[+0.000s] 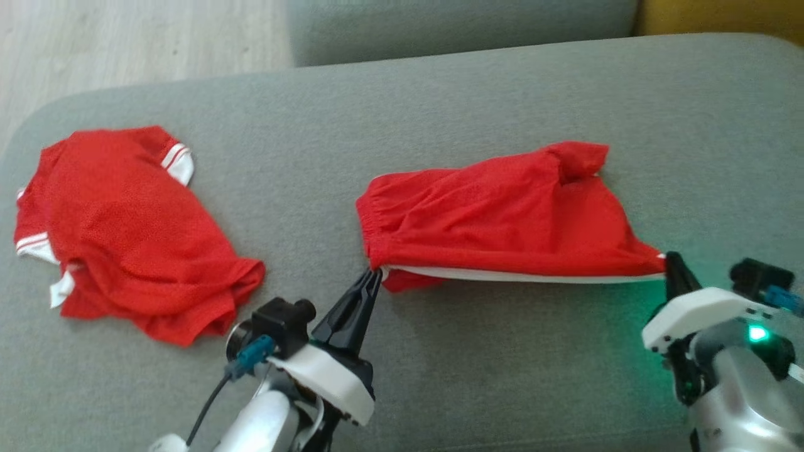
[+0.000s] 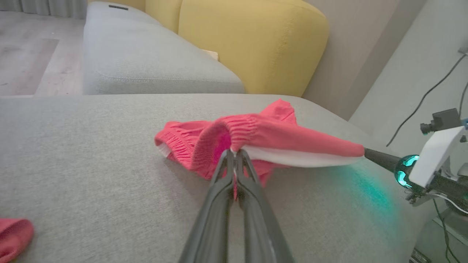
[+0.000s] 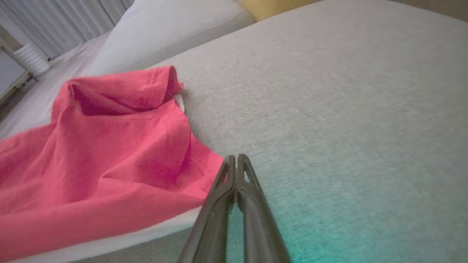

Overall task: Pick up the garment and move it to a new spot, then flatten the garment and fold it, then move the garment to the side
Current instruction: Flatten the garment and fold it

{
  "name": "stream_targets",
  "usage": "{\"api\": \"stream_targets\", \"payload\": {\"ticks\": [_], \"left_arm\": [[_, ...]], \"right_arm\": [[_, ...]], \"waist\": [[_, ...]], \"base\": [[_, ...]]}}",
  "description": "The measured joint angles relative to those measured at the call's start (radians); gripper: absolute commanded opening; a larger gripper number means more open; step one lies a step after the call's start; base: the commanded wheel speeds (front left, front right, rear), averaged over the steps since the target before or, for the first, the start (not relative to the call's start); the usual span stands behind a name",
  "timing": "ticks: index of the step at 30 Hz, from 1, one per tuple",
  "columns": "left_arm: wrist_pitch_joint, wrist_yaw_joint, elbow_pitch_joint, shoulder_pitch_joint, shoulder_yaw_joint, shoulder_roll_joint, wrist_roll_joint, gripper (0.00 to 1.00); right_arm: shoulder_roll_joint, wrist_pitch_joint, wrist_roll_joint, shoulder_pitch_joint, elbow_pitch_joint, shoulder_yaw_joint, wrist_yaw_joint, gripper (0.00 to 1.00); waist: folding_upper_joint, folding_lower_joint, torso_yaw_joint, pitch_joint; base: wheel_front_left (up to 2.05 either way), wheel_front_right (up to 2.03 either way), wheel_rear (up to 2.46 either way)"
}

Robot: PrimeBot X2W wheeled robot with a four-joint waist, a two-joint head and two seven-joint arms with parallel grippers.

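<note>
Through my head camera the garment (image 1: 502, 207), a pair of red shorts, lies mid-way along the grey seat cushion (image 1: 440, 107). Its long axis runs across the cushion, waistband to my left and leg hems to my right, with the white-striped edge stretched straight on the cushion's near side. My left claw (image 1: 375, 275) is pinched shut on the waistband corner and my right claw (image 1: 672, 260) is closed on the hem corner. A red shirt (image 1: 125, 232) sits at the cushion's left end, well apart. My left wrist adds a yellow backrest (image 2: 252, 44) beyond the cushion, and shows that edge lifted off it. My right wrist shows the far leg curled upward.
</note>
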Motion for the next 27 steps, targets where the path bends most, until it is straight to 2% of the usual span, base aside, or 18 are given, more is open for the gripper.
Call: {"api": "stream_targets", "payload": {"ticks": [7,14,21,27], "left_arm": [[0.0,-0.007,-0.029,0.027,0.001,0.0,0.007,0.0],[0.0,-0.007,-0.095,0.002,-0.015,0.016,0.014,0.0],[0.0,-0.007,-0.151,-0.273,-0.038,0.123,-0.019,0.0],[0.035,-0.007,-0.174,-0.473,-0.025,0.176,-0.092,0.0]], "right_arm": [[0.026,-0.009,0.064,0.02,-0.157,-0.027,0.0,0.0],[0.03,-0.005,0.051,0.018,-0.382,-0.003,0.0,0.0],[0.016,0.065,0.002,-0.096,-0.588,0.049,0.0,0.0],[-0.019,0.123,-0.036,-0.199,-0.705,0.103,0.0,0.0]], "waist": [[0.0,0.0,-0.033,-0.036],[0.0,0.0,-0.041,-0.071],[0.0,0.0,-0.032,-0.098],[0.0,0.0,-0.036,-0.123]], "base": [[0.0,0.0,0.0],[0.0,0.0,0.0],[0.0,0.0,0.0],[0.0,0.0,0.0]]}}
